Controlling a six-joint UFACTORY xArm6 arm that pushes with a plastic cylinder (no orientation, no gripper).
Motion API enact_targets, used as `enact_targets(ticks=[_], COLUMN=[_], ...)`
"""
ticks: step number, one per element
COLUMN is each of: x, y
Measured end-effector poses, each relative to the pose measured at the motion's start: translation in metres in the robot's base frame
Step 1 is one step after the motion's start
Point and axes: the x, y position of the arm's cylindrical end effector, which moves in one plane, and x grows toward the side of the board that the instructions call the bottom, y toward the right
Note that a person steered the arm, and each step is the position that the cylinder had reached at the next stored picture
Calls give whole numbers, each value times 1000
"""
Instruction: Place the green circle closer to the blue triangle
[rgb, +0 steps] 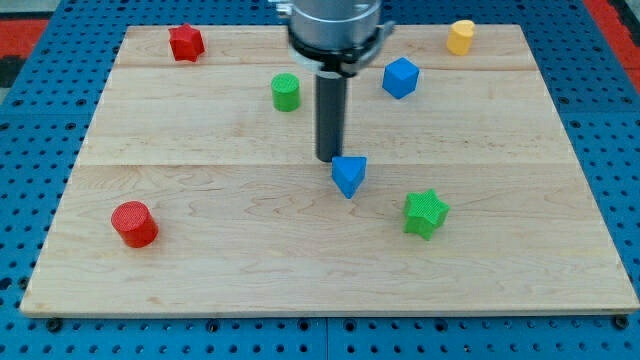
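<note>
The green circle stands in the upper middle of the wooden board. The blue triangle lies near the board's centre, below and to the right of the green circle. My tip is at the end of the dark rod, just above and left of the blue triangle, very close to it. The green circle is up and to the left of my tip, a clear gap away.
A blue cube sits right of the rod. A green star lies lower right of the triangle. A red star is at top left, a yellow block at top right, a red cylinder at lower left.
</note>
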Motion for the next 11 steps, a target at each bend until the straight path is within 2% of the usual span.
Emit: enact_targets(ticks=[1,2,3,4,5,6,7,8,9,10,11], x=[38,53,37,-5,-81,-132,-97,-39,-28,11,11], y=[24,50,-17,-96,-121,-92,-19,9,-2,14,21])
